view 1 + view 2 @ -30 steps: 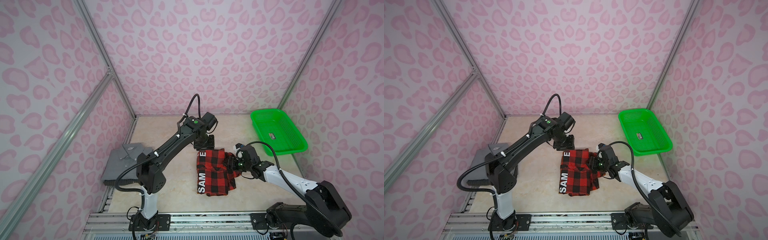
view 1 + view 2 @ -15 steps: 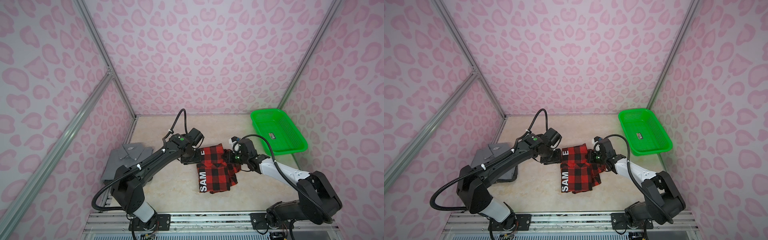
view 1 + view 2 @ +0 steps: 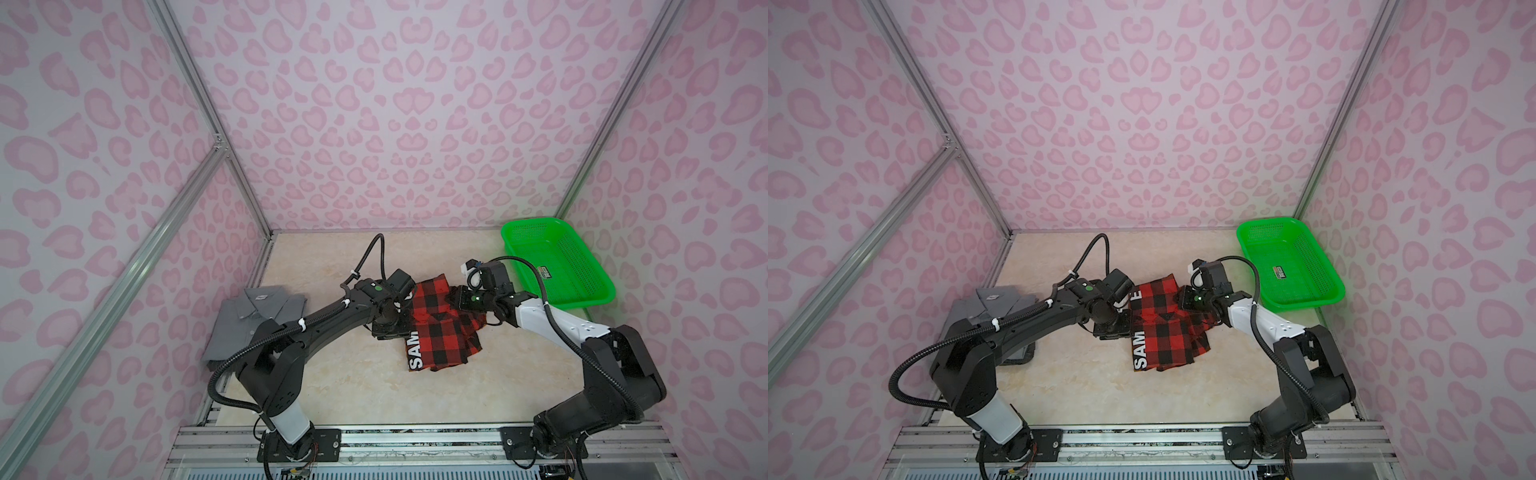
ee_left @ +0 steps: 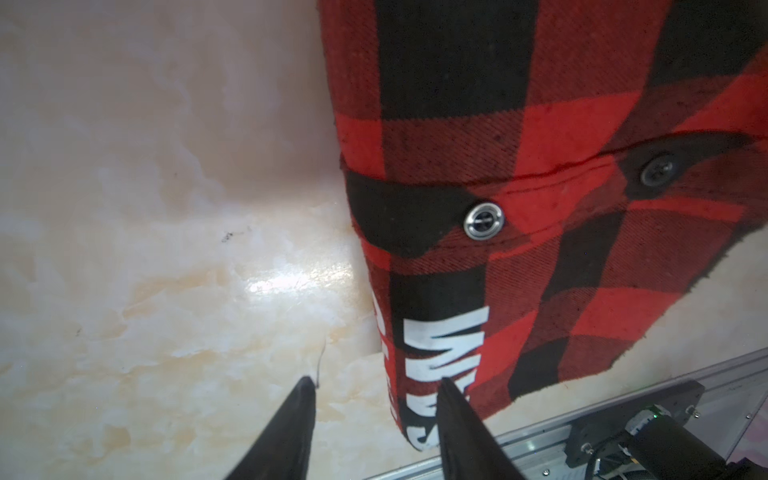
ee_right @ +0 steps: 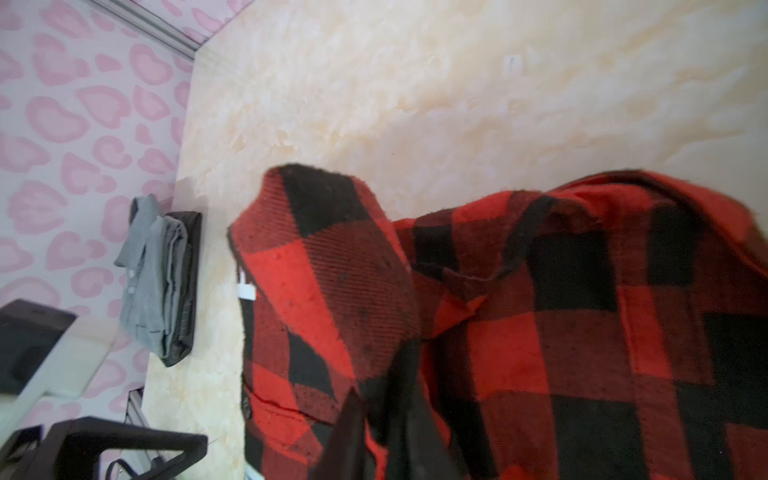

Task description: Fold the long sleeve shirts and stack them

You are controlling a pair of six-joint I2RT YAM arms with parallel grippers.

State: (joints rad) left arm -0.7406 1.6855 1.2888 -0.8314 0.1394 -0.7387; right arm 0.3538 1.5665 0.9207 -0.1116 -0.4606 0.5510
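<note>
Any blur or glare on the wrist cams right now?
Right wrist view: plaid shirt soft and smeared, right fingers just dark streaks. Left wrist view: sharp, left fingers crisp, one glare patch on the table.

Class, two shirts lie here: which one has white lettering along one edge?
The red-and-black checked shirt in the middle, with white letters down its left edge. The plain grey shirt, folded at the far left, shows no lettering.

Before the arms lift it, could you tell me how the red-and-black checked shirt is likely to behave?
The checked shirt will probably flop and unfold, since its folded layers lie loose and rumpled. Its coarse weave likely resists slipping.
</note>
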